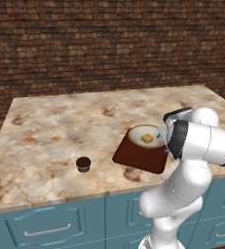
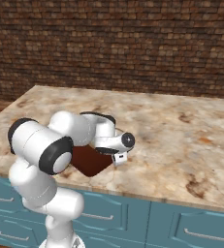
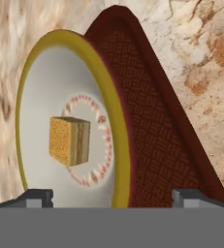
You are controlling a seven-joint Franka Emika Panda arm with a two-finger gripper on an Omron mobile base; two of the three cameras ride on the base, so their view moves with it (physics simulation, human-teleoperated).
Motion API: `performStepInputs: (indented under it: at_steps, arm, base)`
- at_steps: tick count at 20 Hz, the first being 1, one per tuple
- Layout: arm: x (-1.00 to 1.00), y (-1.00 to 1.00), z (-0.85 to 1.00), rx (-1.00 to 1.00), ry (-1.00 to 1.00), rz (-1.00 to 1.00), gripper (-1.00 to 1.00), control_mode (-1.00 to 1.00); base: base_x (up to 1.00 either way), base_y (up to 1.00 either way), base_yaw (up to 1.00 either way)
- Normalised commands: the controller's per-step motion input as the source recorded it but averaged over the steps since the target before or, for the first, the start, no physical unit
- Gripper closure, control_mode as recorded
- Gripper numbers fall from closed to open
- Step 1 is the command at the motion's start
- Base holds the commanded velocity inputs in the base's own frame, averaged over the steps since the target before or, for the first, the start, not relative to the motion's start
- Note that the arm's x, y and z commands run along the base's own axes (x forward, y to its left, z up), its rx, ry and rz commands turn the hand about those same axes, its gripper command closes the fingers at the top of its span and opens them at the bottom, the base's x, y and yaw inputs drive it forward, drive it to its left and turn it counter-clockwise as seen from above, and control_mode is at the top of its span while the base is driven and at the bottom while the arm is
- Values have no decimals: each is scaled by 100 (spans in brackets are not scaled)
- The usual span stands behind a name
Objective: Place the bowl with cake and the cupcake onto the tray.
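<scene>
The cream bowl (image 1: 145,136) with a yellow rim holds a square yellow cake piece (image 3: 69,140). It rests on the far end of the dark reddish-brown tray (image 1: 140,156), partly past the tray's edge. My gripper (image 3: 112,196) hovers close over the bowl, open, with its fingertips (image 3: 33,196) standing wide on either side of the bowl's rim. In the right base view the gripper (image 2: 118,157) hangs over the tray (image 2: 89,163), and the arm hides the bowl. The small chocolate cupcake (image 1: 83,164) stands alone on the counter, well left of the tray.
The marble counter (image 1: 60,126) stretches back to a brick wall (image 1: 109,44). Its front edge runs just beneath the tray and the cupcake, above blue drawers (image 1: 50,226). My own arm (image 1: 201,143) crowds the counter's right side.
</scene>
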Motion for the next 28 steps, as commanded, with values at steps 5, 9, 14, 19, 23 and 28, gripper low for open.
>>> performStepInputs:
  at_steps: [5, 9, 14, 19, 23, 28]
  arm:
    - [-28, 0, 48, -8, 16, 5, -100, -100]
    - [-30, 5, 53, -12, 18, 9, -100, -100]
    - [-30, 26, 51, -10, 13, 14, -100, -100]
    - [-38, 48, 39, -10, 10, 17, -100, -100]
    - [-43, 66, 24, -9, 6, 19, -100, -100]
    - [-40, 73, 13, -6, 2, 17, -100, -100]
  base:
    - [0, 0, 0]
    - [0, 0, 0]
    - [0, 0, 0]
    - [0, 0, 0]
    - [0, 0, 0]
    - [0, 0, 0]
